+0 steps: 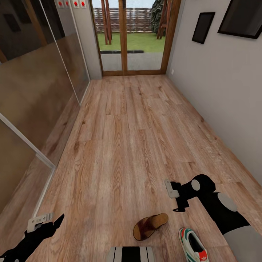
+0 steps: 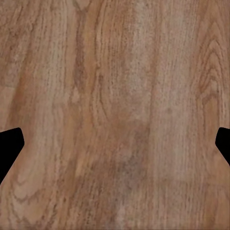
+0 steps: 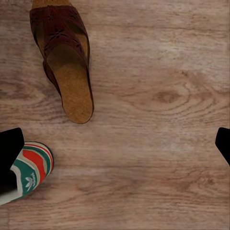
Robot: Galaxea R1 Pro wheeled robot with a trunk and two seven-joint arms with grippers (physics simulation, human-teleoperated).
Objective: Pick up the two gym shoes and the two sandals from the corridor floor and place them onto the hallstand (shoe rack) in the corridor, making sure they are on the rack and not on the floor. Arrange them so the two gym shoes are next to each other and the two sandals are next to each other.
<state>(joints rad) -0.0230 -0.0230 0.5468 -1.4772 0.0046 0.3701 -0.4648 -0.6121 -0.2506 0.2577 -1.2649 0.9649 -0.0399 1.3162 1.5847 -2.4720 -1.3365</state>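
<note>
Head view: sandal (image 1: pixel 150 226), gym shoe (image 1: pixel 193 245) below right gripper (image 1: pixel 174 199).

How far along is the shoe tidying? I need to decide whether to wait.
Nothing looks done yet. One sandal and one gym shoe lie on the corridor floor near the robot's base. Nothing is in hand: the right gripper hangs open above floor beside them, and the left gripper is open over bare planks. Picking up and placing on the rack all remain.
</note>
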